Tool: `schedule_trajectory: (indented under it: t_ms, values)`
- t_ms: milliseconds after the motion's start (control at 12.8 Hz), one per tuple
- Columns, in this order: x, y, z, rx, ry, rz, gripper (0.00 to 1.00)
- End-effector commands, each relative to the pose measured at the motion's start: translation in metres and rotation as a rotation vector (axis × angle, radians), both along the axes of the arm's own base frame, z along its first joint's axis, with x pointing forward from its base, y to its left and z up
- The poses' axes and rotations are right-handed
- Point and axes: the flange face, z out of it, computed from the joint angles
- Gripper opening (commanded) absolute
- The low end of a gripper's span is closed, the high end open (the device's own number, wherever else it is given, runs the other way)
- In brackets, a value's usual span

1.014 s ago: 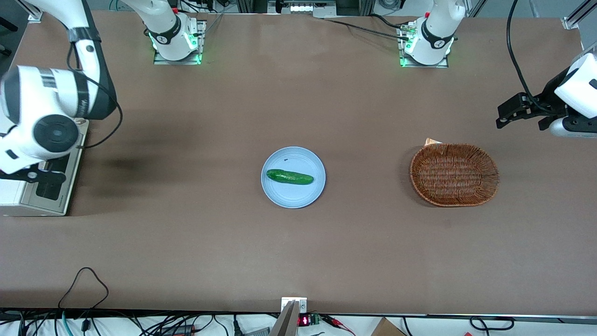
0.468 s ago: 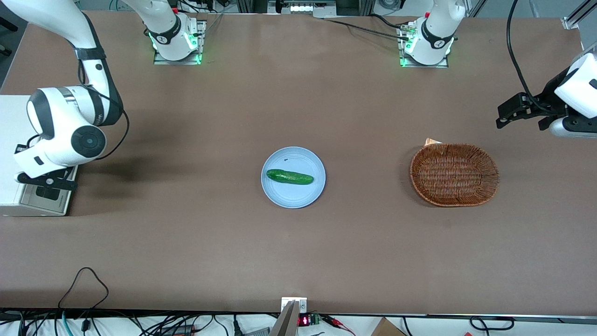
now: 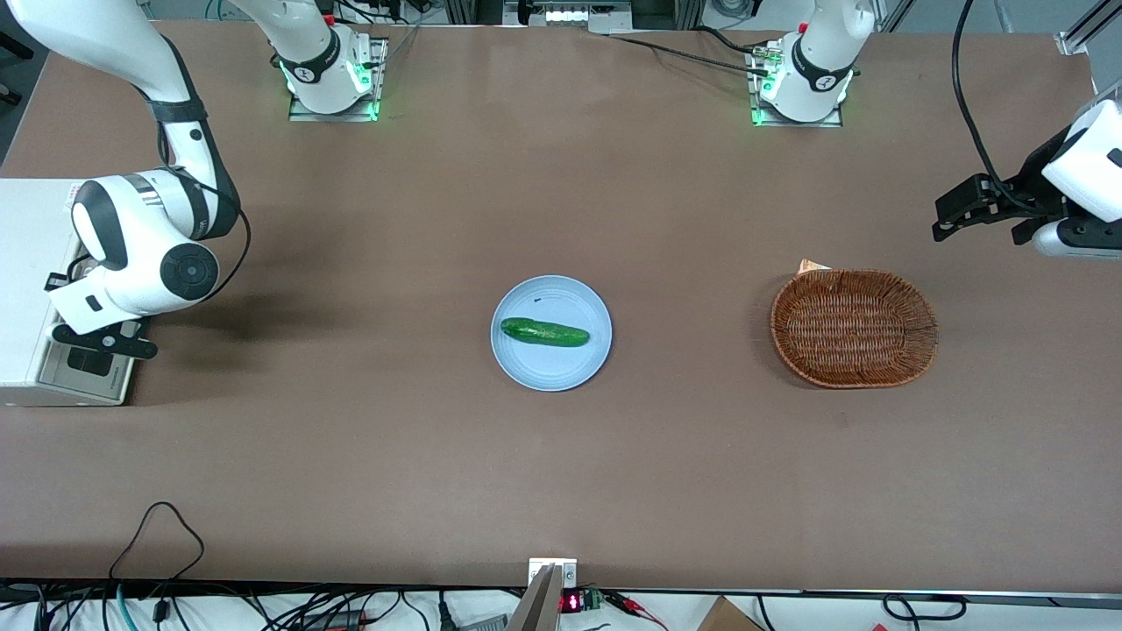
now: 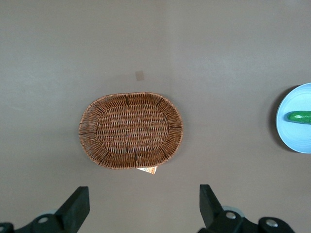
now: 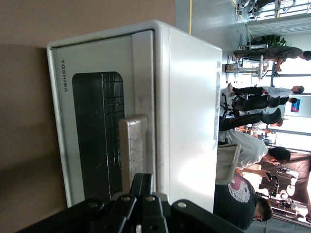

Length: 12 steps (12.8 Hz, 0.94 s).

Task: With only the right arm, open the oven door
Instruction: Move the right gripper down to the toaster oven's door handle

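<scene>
toaster oven, white, stood at the working arm's end of the brown surface, and its oven door was shut flat against the body, the dark glass window and the silver bar handle both plain in the right wrist view. the right arm was bent down over the front of the oven, and its gripper hung in front of the door, just beside the handle; whether it touched the handle could not be told, and whether the gripper stood apart or together could not be told either. a round blue plate lay near the middle of the surface, well apart from the oven, with a green cucumber lying on it. an oval wicker basket sat toward the parked arm's end of the surface, and a small pale scrap peeked out at its rim on the side farther from the front camera
</scene>
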Motion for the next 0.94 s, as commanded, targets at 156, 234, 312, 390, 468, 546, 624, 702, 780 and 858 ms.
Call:
schedule_trajectory:
  t_ms: [156, 234, 312, 390, 468, 546, 624, 702, 780, 858]
  values:
    - [-0.005, -0.011, 0.001, -0.008, -0.023, -0.008, 0.02]
    - [-0.006, -0.01, -0.001, -0.007, -0.02, -0.007, 0.02]
    - [-0.007, -0.01, -0.002, -0.006, -0.02, -0.008, 0.02]
    - [-0.007, -0.01, -0.003, -0.003, -0.022, -0.006, 0.02]
    - [-0.009, -0.01, -0.006, 0.003, -0.017, -0.002, 0.02]
    - [-0.01, -0.014, -0.008, 0.01, -0.019, -0.004, 0.02]
    - [-0.011, -0.018, -0.008, 0.014, -0.02, -0.008, 0.02]
    - [-0.01, -0.019, -0.009, 0.021, -0.024, -0.003, 0.02]
    - [-0.011, -0.018, -0.01, 0.026, -0.024, 0.0, 0.02]
    - [-0.01, -0.013, -0.01, 0.037, -0.028, 0.005, 0.03]
